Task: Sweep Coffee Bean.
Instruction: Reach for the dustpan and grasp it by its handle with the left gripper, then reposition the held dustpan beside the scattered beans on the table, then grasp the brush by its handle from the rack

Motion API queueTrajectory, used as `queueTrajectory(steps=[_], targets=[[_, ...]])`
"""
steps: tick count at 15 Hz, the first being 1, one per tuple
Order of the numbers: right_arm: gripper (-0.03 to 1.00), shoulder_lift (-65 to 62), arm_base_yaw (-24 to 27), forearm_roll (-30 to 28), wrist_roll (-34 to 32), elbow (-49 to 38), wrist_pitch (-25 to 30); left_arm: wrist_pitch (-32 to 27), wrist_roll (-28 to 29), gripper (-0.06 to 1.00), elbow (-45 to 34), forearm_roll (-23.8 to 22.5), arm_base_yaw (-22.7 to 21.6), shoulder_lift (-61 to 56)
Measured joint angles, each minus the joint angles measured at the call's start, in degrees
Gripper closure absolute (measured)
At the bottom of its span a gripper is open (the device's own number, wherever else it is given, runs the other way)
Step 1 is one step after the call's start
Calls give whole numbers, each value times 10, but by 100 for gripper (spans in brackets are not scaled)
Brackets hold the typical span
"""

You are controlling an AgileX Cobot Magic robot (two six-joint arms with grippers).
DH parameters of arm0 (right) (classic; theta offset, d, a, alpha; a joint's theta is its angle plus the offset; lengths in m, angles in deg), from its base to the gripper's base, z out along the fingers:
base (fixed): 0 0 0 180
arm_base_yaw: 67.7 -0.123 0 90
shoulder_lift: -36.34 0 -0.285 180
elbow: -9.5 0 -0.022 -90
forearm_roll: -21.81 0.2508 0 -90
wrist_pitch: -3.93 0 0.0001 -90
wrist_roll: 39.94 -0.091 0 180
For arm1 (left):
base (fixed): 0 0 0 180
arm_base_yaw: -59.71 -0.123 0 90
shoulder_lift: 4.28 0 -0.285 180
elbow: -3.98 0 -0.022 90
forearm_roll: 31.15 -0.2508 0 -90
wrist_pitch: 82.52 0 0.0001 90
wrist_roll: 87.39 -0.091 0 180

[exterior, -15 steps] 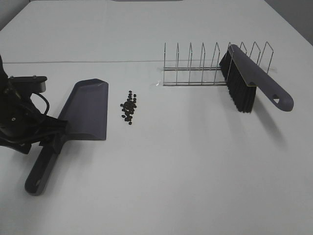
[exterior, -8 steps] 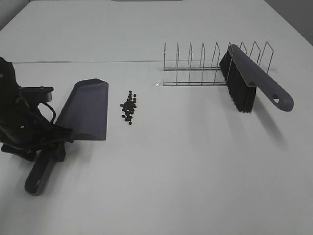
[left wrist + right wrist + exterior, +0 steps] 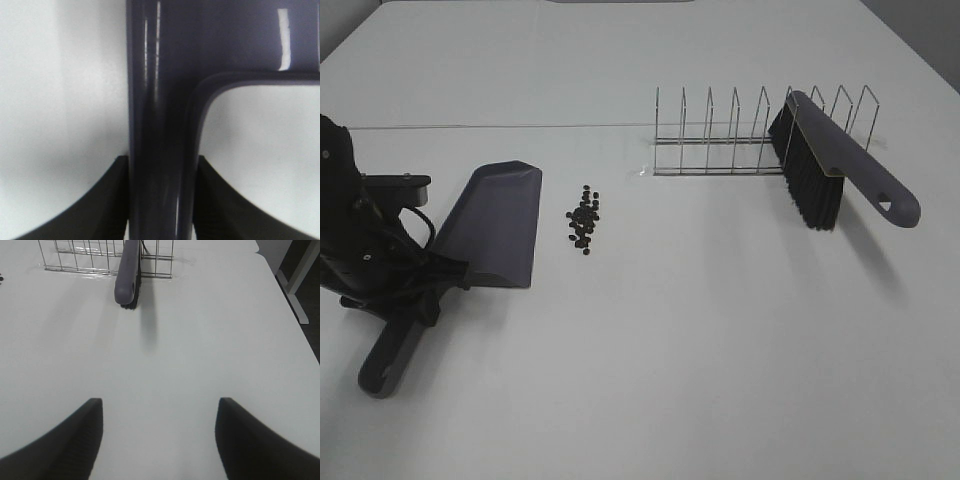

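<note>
A small pile of dark coffee beans lies on the white table. Just left of it sits the grey dustpan, its open edge facing the beans. My left gripper is shut on the dustpan's handle, which runs between the two black fingers in the left wrist view. The grey brush leans in the wire rack at the back right, bristles down. My right gripper is open over bare table with nothing between its fingers, and the brush handle is ahead of it.
The wire rack has several upright dividers and stands at the back right of the table. The table's right edge shows in the right wrist view, with a dark floor beyond. The right arm is outside the high view.
My left gripper has come down over the dustpan handle and shut on it. The dustpan has turned slightly, its handle end shifting left. Beans and brush have not moved.
</note>
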Motion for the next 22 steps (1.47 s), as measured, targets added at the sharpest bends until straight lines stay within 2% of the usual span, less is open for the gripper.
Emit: queueTrajectory(steps=[4, 10, 13, 14, 18, 20, 22], targets=[[35, 0, 0, 0, 0, 0, 0, -2, 41, 59, 1, 0, 0, 0], [35, 0, 0, 0, 0, 0, 0, -36, 45, 59, -2, -3, 0, -74], [35, 11, 0, 0, 0, 5, -7, -56, 46, 59, -2, -26, 0, -122], [35, 61, 0, 0, 0, 17, -60, -57, 48, 59, -2, -30, 0, -127], [35, 218, 0, 3, 0, 43, -164, -61, 49, 59, -2, -30, 0, -127], [35, 332, 0, 8, 0, 79, -203, -62, 49, 59, -2, -30, 0, -127], [35, 414, 0, 14, 0, 124, -214, -62, 49, 59, -2, -30, 0, -127]])
